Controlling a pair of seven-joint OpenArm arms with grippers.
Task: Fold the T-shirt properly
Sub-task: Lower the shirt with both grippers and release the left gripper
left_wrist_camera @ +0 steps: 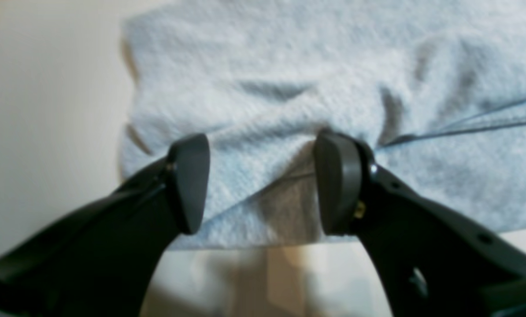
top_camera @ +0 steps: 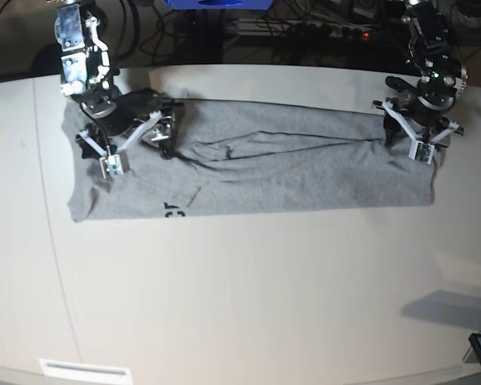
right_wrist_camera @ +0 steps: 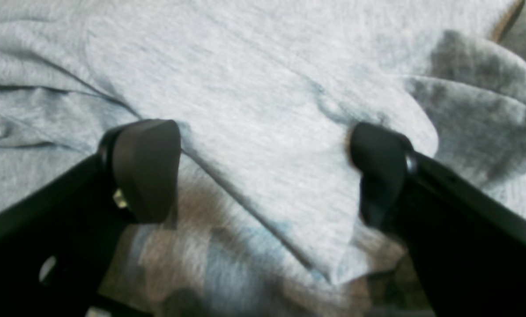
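Right up close at the left gripper [left_wrist_camera: 263, 182], the jaws stand apart with a fold of the T-shirt [top_camera: 256, 172] sitting between the pads, cloth bunched at the tips but no squeeze that can be made out, so it reads as open around the edge rather than clamped. Over at the right gripper [right_wrist_camera: 263, 171], same story and wider: jaws spread well apart, a pointed corner of grey cloth lying between them, one pad touching the fabric. Pulling back to the base view, the T-shirt lies as a long horizontal band on the white table [top_camera: 240, 305], near the table's far edge, with a scrap of black lettering [top_camera: 174, 210] peeking out at its near hem. Judging by that narrow band, the lengthwise folds look done; what seems left is bringing the ends together and tidying the creases across the middle. The left gripper hangs over the band's end on the view's right, the right gripper over the opposite end, and both look placed to take hold.
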